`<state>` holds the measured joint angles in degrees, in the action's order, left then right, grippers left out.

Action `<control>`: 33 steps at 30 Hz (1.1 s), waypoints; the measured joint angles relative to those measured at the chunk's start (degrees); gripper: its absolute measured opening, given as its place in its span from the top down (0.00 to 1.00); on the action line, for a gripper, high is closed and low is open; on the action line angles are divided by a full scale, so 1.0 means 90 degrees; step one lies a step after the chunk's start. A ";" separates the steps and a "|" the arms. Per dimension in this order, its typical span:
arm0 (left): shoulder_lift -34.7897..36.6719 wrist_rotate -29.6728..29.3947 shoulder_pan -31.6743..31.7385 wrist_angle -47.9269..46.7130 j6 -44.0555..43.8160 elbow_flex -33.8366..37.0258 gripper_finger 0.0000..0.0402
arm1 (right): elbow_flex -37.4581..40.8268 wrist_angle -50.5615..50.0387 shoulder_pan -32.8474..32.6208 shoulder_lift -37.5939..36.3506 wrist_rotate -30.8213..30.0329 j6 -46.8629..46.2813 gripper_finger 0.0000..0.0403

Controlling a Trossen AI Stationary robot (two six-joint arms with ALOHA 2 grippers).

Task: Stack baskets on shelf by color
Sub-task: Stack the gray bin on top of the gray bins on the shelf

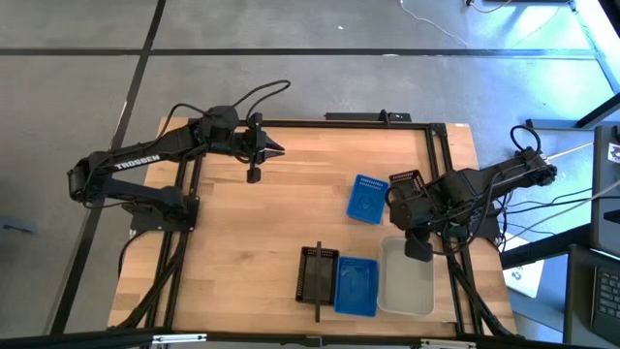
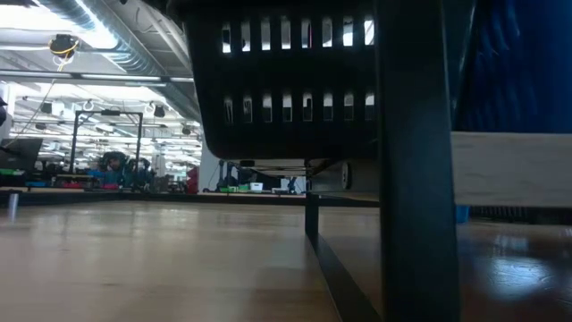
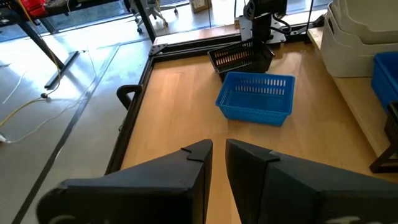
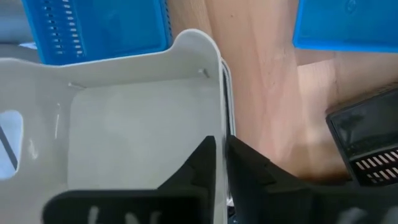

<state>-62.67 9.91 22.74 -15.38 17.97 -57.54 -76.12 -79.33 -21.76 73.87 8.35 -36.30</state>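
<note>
Three lots of baskets stand side by side at the table's near right: a black one (image 1: pixel 316 274), a blue one (image 1: pixel 356 287) and a translucent white one (image 1: pixel 407 281). In the low view they sit on the pale shelf board (image 2: pixel 509 170). A loose blue basket (image 1: pixel 368 199) and a loose black basket (image 1: pixel 405 180) rest on the tabletop farther back. My right gripper (image 1: pixel 418 250) points down at the white basket's far end and is shut on its wall. My left gripper (image 1: pixel 279 150) hovers at the far left, shut, holding nothing. My right gripper pinches the white basket's side wall at its rim (image 4: pixel 222 127), one finger (image 4: pixel 208 155) inside the tub and the other outside. The fingers come from above, pointing steeply down. The basket sits level and upright, and a second white rim shows just outside the held one.
The table's black frame rail (image 1: pixel 441 174) runs along the right side, close to my right arm. Bare wood lies open between the left gripper and the loose blue basket (image 3: pixel 256 96). The shelf's black upright bar (image 2: pixel 416 179) stands beside the black basket.
</note>
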 joint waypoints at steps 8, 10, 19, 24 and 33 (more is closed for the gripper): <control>0.0000 0.0000 0.0000 0.0002 0.0001 0.0000 0.90 | 0.0130 -0.0018 0.0000 -0.0002 0.0053 0.0092 0.88; 0.0000 0.0000 0.0000 0.0002 0.0001 0.0000 0.90 | 0.0281 -0.0033 0.0000 0.0002 0.0060 0.0047 0.88; 0.0000 0.0000 0.0000 0.0001 0.0001 0.0000 0.90 | 0.0449 -0.0024 0.0000 0.0002 0.0095 0.0334 0.89; 0.0000 0.0000 0.0000 0.0001 0.0001 0.0000 0.90 | 0.0449 -0.0014 0.0000 0.0002 0.0248 0.0244 0.98; 0.0000 0.0000 0.0000 0.0002 0.0001 0.0000 0.90 | 0.0354 -0.0059 0.0000 0.0002 0.0418 0.0263 1.00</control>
<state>-62.67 9.91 22.74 -15.35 17.98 -57.54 -72.93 -79.86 -21.76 73.89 12.11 -33.93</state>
